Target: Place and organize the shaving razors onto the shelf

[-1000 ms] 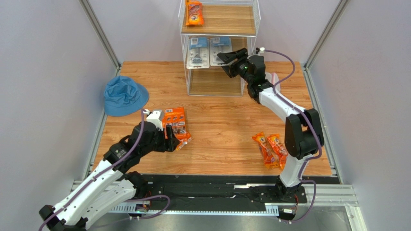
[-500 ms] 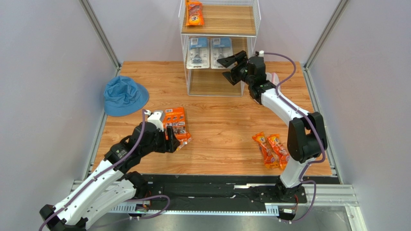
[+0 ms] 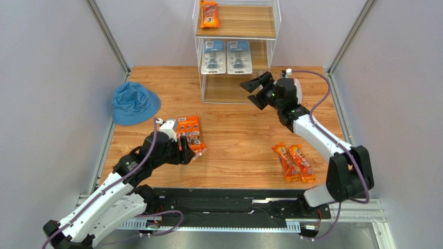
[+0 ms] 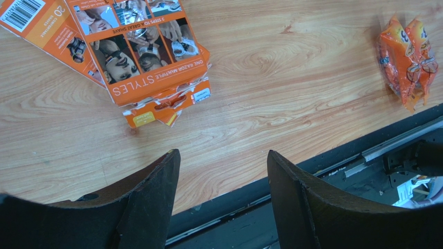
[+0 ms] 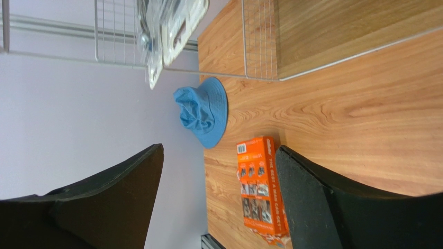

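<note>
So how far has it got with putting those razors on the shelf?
Roughly halfway. Done: the shelf holds one orange bag up top and two blister cards on its middle board. In hand: nothing; left tool and right tool are both open, empty. Left: flat orange packs by the left tool and two loose bags further right, on the table.

Wood table (image 3: pixel 239 140): blue hat (image 3: pixel 134 102) far L, flat orange razor packs (image 3: pixel 189 136) near L-ctr, 2 orange bags (image 3: pixel 294 162) near R, wire shelf (image 3: pixel 244 22) at far edge.

Shelf (image 3: pixel 236 32) top ctr, 2 blister cards (image 3: pixel 213 57) on mid board (image 3: pixel 260 52); R gripper (image 3: pixel 248 91), jaws spread, just below-right of them.
</note>
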Available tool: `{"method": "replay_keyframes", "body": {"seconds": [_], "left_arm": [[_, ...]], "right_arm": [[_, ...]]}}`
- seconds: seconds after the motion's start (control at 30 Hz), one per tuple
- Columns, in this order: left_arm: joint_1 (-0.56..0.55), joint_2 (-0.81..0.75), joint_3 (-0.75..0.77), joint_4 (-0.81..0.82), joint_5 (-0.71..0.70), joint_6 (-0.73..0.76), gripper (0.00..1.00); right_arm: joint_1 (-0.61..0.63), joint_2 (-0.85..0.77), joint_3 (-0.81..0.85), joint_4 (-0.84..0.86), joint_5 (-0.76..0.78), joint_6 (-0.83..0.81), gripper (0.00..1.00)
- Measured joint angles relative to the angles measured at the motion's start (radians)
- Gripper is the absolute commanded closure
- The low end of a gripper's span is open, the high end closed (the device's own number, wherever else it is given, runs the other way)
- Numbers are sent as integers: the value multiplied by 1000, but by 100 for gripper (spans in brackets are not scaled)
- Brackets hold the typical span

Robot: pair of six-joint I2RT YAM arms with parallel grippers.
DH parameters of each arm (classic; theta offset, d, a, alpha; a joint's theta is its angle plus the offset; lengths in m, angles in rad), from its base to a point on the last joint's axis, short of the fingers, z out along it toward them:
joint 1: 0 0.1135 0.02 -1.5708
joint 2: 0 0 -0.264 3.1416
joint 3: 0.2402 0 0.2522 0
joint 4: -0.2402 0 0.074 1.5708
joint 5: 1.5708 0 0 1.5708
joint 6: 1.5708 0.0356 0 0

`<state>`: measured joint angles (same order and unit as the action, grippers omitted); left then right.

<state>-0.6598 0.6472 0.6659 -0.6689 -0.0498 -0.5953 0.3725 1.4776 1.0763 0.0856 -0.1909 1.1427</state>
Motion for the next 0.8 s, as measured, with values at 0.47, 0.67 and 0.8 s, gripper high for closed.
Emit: {"method": "replay_keyframes", "body": {"seconds": [0.47, 0.67, 0.8], "left_arm": [[0, 49, 0, 0, -7, 0, 29], [0, 89, 9, -13, -36, -5, 28], [6, 167, 61, -54, -87, -14, 28]], "right_arm": [[6, -534, -378, -248, 32, -112, 14], [6, -597, -404, -317, 44, -135, 14], [6, -595, -418, -330, 42, -142, 14]]}}
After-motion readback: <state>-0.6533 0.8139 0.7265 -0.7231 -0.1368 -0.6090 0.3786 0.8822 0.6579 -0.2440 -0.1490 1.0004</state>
